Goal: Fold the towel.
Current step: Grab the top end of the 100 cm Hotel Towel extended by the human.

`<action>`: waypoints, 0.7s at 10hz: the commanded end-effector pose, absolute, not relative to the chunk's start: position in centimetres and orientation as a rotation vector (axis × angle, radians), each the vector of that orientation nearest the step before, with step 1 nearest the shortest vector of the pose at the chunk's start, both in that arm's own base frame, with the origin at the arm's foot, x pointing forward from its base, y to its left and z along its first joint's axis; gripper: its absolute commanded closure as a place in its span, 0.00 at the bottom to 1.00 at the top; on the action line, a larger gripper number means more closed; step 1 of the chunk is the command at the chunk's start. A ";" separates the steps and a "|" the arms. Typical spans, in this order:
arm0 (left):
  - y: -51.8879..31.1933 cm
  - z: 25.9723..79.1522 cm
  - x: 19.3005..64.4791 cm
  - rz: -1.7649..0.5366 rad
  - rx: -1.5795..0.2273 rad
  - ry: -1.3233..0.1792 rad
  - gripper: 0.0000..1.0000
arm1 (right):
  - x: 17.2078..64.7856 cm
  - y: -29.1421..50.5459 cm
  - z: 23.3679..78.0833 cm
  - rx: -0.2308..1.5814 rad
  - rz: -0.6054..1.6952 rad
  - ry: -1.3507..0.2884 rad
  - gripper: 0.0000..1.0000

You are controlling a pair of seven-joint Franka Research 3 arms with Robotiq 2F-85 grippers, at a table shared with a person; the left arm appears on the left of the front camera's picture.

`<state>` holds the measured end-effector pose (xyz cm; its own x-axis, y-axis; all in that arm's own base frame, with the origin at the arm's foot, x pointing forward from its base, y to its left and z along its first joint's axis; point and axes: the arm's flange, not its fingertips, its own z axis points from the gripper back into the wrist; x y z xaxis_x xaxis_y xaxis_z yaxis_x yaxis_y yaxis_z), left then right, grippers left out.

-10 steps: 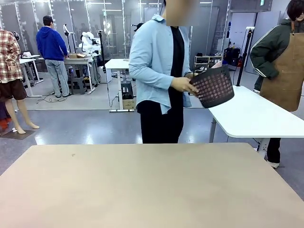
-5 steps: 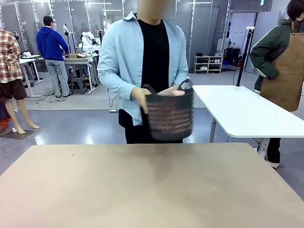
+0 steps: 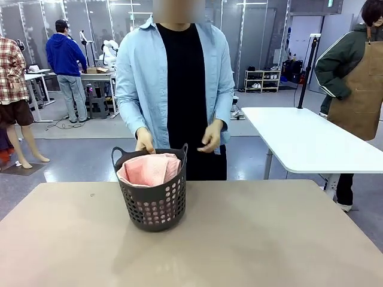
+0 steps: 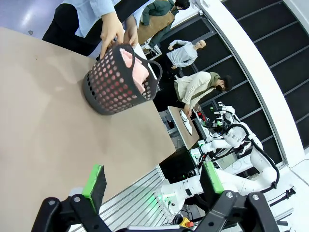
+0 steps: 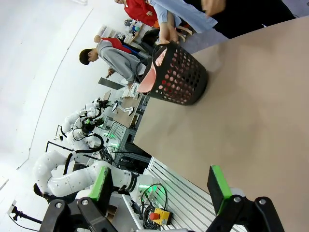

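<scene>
Towel (image 3: 149, 169) sits bunched in the basket (image 3: 157, 206), which stands on the surface (image 3: 275, 239) toward its far side, with a person's hand (image 3: 144, 142) at the rim. The left jaws and the right jaws stand apart, empty, well short of it. Best to pinch a raised fold, lift it straight up clear of the rim, and spread it flat before folding.

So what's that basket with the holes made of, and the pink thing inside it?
The basket looks like dark grey plastic with a dull finish: its wall is stiff, with neat rows of round holes. The towel looks like soft matte cloth, since it bunches and folds inside the basket. Its weave is too small to tell.
</scene>
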<state>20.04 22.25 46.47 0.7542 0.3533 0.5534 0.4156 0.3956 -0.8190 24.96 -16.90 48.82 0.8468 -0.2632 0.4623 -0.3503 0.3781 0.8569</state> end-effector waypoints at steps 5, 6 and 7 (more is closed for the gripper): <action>22.4 46.6 20.2 -0.062 -1.209 -0.785 0.00 | 25.1 -17.0 48.8 1.208 0.075 -0.616 0.00; 22.4 46.6 20.2 -0.062 -1.209 -0.785 0.00 | 25.1 -17.0 48.8 1.208 0.075 -0.616 0.00; 22.4 46.6 20.2 -0.062 -1.209 -0.785 0.00 | 25.1 -17.0 48.8 1.208 0.075 -0.616 0.00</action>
<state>20.05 22.24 46.48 0.7544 0.3528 0.5535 0.4158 0.3955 -0.8189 24.96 -16.90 48.82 0.8467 -0.2630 0.4625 -0.3505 0.3781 0.8568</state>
